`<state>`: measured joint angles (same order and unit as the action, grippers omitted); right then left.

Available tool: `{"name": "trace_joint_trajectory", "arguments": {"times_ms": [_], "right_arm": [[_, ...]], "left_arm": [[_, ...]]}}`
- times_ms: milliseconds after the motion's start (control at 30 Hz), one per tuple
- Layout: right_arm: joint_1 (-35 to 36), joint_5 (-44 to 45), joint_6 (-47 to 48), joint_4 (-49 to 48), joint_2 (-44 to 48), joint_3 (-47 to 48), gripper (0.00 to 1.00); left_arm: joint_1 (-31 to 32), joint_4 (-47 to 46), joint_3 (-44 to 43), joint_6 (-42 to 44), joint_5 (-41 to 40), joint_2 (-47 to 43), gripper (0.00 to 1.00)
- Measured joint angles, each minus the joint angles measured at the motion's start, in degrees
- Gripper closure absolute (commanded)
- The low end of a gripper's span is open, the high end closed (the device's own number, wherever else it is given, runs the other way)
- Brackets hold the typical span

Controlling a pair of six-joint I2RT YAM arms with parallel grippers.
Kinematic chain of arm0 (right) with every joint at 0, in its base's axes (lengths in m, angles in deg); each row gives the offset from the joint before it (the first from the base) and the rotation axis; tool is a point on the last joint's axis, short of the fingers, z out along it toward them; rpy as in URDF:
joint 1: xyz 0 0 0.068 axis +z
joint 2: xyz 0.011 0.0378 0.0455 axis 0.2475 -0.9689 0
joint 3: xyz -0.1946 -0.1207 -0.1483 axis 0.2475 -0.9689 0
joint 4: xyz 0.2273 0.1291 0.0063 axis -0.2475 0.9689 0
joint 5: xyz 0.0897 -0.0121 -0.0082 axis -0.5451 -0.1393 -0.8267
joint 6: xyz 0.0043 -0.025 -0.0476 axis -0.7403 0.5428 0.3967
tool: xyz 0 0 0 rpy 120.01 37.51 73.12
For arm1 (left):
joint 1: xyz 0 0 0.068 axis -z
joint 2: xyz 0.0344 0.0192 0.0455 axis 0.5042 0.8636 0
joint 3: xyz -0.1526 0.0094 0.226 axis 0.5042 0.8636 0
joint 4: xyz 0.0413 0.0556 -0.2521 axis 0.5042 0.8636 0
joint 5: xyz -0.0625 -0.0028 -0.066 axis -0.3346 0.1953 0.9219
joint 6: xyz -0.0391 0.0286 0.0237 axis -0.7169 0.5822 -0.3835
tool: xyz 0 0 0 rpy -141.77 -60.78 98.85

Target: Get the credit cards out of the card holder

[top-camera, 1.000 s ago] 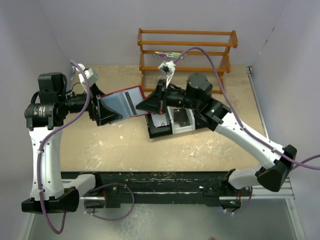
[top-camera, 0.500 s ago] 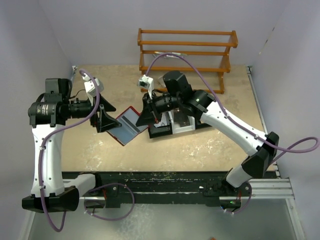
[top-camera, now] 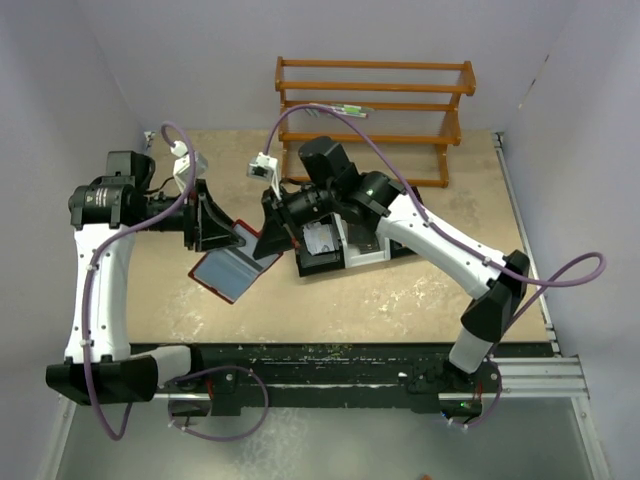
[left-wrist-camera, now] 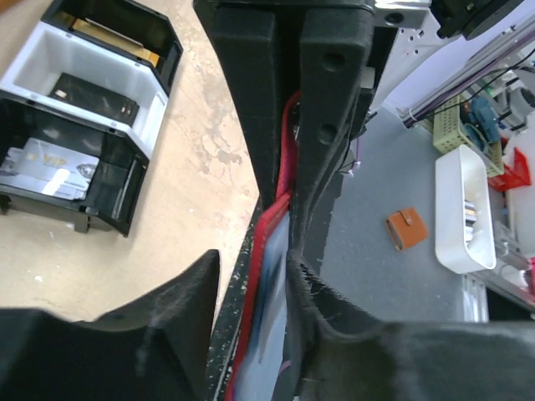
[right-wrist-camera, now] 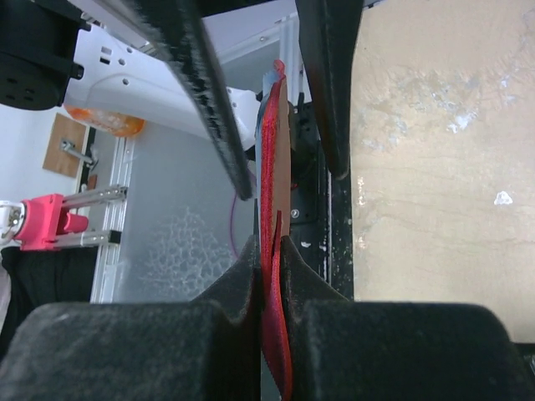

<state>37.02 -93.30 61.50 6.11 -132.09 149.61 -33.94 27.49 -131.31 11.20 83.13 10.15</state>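
Note:
The card holder (top-camera: 225,272) is a red wallet hanging open above the table, its blue-grey clear sleeves facing up. My right gripper (right-wrist-camera: 269,244) is shut on its red edge (right-wrist-camera: 272,150). My left gripper (left-wrist-camera: 253,259) straddles the wallet's other side (left-wrist-camera: 266,309); one finger (left-wrist-camera: 334,317) touches it, while the other finger (left-wrist-camera: 167,309) stands a little off, so the jaws are partly open. Seen from above, the left gripper (top-camera: 228,238) and right gripper (top-camera: 270,245) face each other over the wallet. Silver credit cards lie in a tray.
A black-and-white three-compartment tray (top-camera: 365,257) sits behind the right gripper; its wall (left-wrist-camera: 142,125) shows in the left wrist view, with a dark block (left-wrist-camera: 88,93) and a gold block (left-wrist-camera: 109,35) inside. A wooden rack (top-camera: 375,100) stands at the back.
The right arm swung left and down, carrying the wallet from level to hanging nearer the table's front. The left gripper turned toward it and its jaws narrowed around the wallet.

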Motion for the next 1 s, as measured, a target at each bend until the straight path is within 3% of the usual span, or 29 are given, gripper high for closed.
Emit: {"name": "trace_joint_trajectory", "arguments": {"times_ms": [67,100,133,233,333,400,500,600,767,900,1000], "right_arm": [[0.1,-0.5,0.3,0.5,-0.9,1.0,1.00],[0.1,-0.5,0.5,0.8,-1.2,1.3,0.93],[0.1,-0.4,0.5,1.1,-1.4,1.5,0.72],[-0.2,-0.4,-0.8,0.4,-1.2,1.2,0.40],[-1.2,0.7,-6.6,-9.2,2.5,-6.1,0.16],[-2.1,1.7,-12.0,-18.7,7.5,-15.3,0.10],[-4.0,3.9,-22.1,-35.6,15.3,-30.1,0.08],[-5.3,8.3,-31.0,-51.8,19.6,-39.5,0.11],[-3.1,15.1,-38.8,-69.4,21.2,-44.6,0.18],[-1.3,18.8,-42.3,-78.8,22.3,-48.0,0.25],[-0.4,19.3,-44.3,-83.8,21.3,-48.3,0.38]], "left_arm": [[0.0,1.7,0.0,1.2,0.6,1.4,0.77],[0.0,2.3,0.0,1.5,0.8,1.9,0.83],[0.0,3.1,0.0,1.8,1.3,2.3,0.90],[0.0,4.2,0.0,1.9,2.4,2.3,0.95],[0.0,3.8,0.0,0.0,3.1,2.3,0.99],[0.0,2.3,-0.1,-3.3,4.1,2.1,0.99],[0.0,-6.1,0.1,-14.2,5.0,0.2,1.00],[0.0,-25.8,5.6,-33.2,3.8,-7.5,1.00],[0.0,-47.6,10.6,-54.5,-0.4,-17.7,1.00],[0.0,-56.5,11.0,-64.0,-1.8,-19.0,1.00],[0.0,-62.3,14.3,-70.3,-3.3,-19.2,1.00]]}}
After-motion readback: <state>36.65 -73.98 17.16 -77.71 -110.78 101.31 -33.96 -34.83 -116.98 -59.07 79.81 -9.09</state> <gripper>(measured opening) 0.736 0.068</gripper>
